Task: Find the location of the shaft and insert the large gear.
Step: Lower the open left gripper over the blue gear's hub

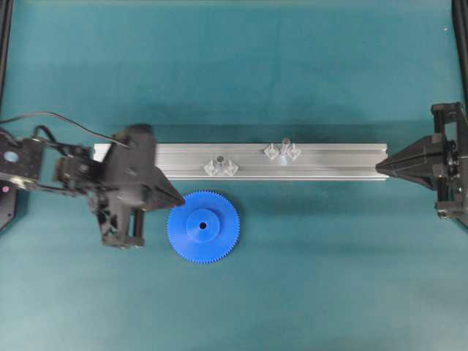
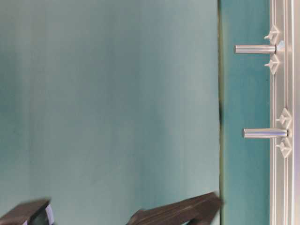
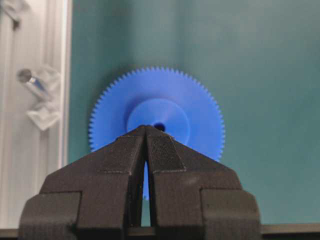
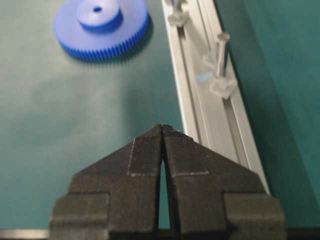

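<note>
- Table-level view turned sideways, mostly blank teal; blurred dark corners of an arm along its bottom edge, the rail with its two pins down the right side, no gear in it.
- Flat blue plastic toothed disc gear (image 1: 203,226) lying on the teal table (image 1: 292,278) at lower centre-left of the overhead view, just below the long silvery aluminium rail (image 1: 329,155); raised round hub and small centre hole visible.
- Near rim of the gear hidden behind the black fingers (image 3: 165,155) in the left wrist view; contact with the gear impossible to judge there.
- Left gripper (image 1: 179,199) at the left of the overhead view, tip at the gear's upper-left edge; fingers pressed together to a point, holding nothing.
- Right gripper (image 1: 380,167) at the right edge of the overhead view, partly cut off by the frame, tip at the rail's right end; fingers closed tip to tip in the right wrist view, with only a thin slit lower down, empty.
- Thin silvery upright pin (image 1: 285,143) on the rail just right of frame centre, flanked by two small translucent diamond-shaped pieces (image 1: 294,152), well apart from the gear.
- Other silvery pin (image 1: 219,160) with similar clear pieces further left on the rail, just above the gear.
- Height difference between the pins hard to read from overhead; top of the right-hand pin blurred in the right wrist view.
</note>
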Controlling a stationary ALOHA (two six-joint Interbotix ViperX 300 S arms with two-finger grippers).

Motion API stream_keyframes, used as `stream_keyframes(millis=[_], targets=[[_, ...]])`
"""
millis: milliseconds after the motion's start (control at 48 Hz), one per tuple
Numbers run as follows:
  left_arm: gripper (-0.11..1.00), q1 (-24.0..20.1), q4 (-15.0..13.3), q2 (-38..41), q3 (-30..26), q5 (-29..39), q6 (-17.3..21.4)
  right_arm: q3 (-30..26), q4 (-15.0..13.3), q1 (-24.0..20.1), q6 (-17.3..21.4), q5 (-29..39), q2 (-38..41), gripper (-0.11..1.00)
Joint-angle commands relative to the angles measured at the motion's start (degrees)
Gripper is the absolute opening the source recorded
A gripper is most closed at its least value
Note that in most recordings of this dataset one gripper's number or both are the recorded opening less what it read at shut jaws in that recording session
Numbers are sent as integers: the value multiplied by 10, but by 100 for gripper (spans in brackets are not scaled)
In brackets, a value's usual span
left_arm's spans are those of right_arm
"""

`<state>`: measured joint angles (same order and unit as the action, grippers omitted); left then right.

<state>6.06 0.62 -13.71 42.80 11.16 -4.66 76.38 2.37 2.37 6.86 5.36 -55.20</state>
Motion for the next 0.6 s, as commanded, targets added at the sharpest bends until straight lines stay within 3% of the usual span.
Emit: stream_keyframes(millis=[0, 187, 437, 583], targets=[[1, 9, 2, 16, -27, 5, 1, -6, -1, 1, 6, 7, 4, 2], [1, 14, 2, 56, -60, 26, 1, -5, -1, 1, 6, 18, 3, 2], [1, 15, 2, 107, -122, 124, 1, -3, -1, 1, 6, 18, 3, 2], [1, 15, 2, 124, -142, 142, 2, 0, -1, 1, 6, 18, 3, 2]])
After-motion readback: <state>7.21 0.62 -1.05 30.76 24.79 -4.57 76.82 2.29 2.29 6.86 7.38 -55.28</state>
